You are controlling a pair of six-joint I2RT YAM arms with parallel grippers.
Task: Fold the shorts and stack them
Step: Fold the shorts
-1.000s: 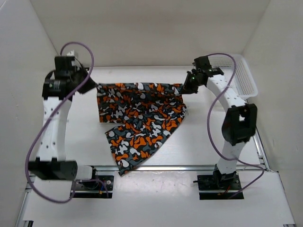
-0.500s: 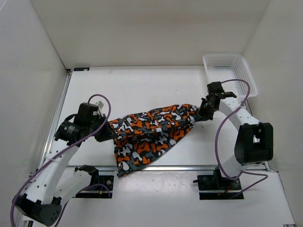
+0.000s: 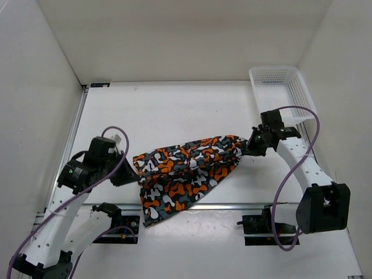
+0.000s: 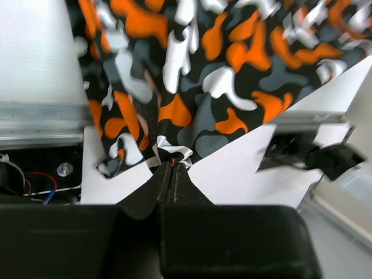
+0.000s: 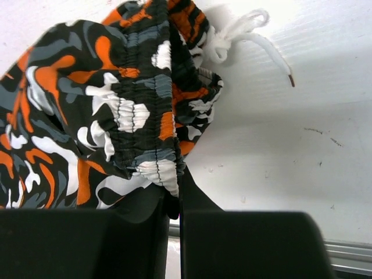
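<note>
The left claw and right claw pinch opposite shorts ends.

Item: shorts across near half of table.
left gripper at shorts' left end; right gripper at right end; basket behind and right of shorts; one corner over near rail.

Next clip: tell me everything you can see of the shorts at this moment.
The shorts are soft cloth in an orange, black, grey and white camouflage print, with a gathered elastic waistband and a white drawstring. They are bunched and stretched sideways between the left fingers, shut on one edge, and the right fingers, shut on the waistband. The rest drapes toward the near edge of the table, one corner crossing the near rail.
</note>
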